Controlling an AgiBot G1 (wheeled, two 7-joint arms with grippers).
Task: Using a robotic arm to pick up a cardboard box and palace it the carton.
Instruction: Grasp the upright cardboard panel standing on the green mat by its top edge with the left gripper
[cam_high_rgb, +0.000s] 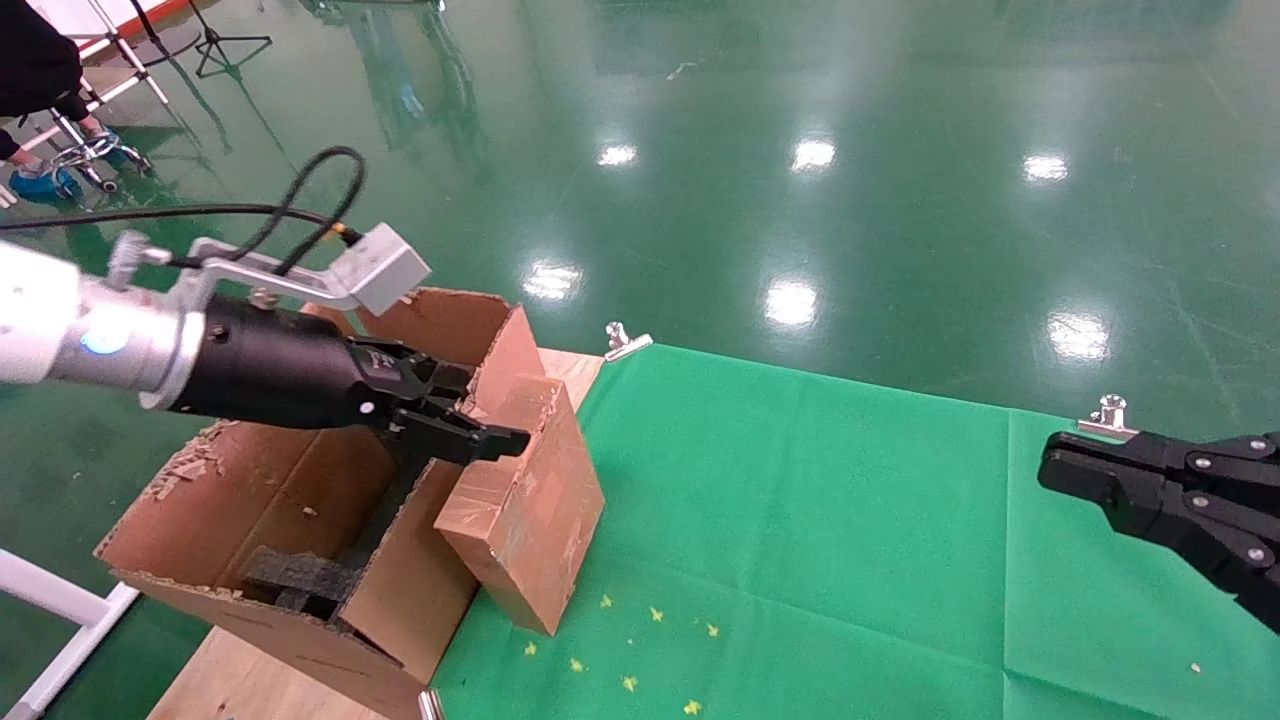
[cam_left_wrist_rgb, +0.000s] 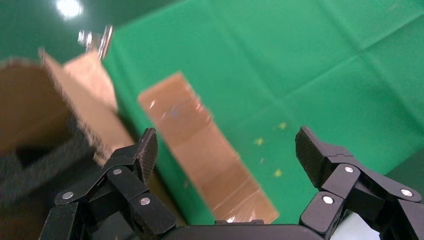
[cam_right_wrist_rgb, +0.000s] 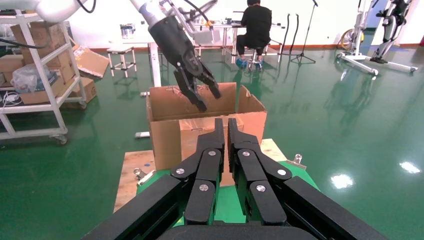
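Left tool (cam_high_rgb: 455, 420) (fingers spread) hovers above cardboard box (cam_high_rgb: 530, 500) beside carton (cam_high_rgb: 300, 520).

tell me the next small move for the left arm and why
Probably lower the left pincer onto the cardboard box and close. It hangs open above the box, which leans against the carton on the green cloth, not yet gripped. The right pincer sits shut and idle at the far side.

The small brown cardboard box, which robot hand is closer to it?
Left. The left gripper, open, hovers right above the small brown cardboard box beside the big flapped carton. The right gripper, shut, sits far off across the green cloth.
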